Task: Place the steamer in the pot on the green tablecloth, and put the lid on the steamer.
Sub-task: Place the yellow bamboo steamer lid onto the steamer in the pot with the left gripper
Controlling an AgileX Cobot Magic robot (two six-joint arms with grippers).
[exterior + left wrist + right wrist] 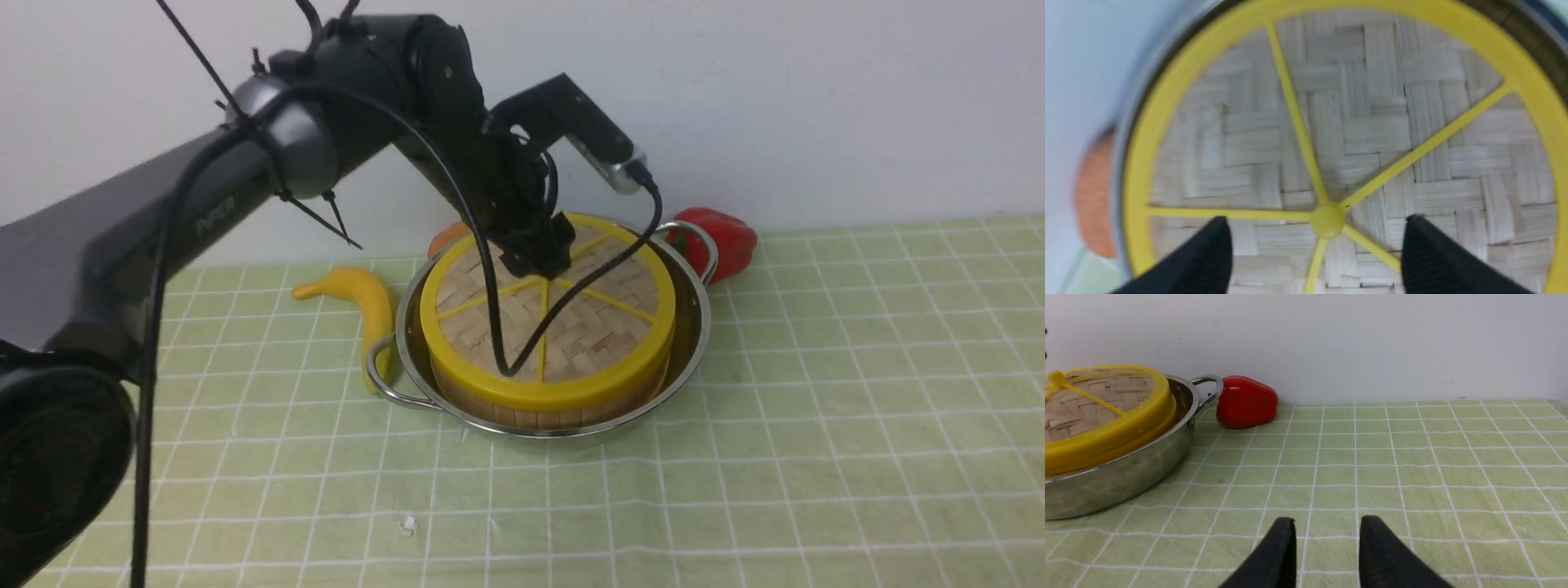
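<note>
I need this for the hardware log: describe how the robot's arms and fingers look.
The left arm is matte black with a grey-silver joint band and faint "PIPER" lettering. Thin black cables loop from it, held by zip ties. A black bracket carries a silver-tipped wrist camera. The left gripper has black, blunt, blocky fingers; the right gripper looks the same.
</note>
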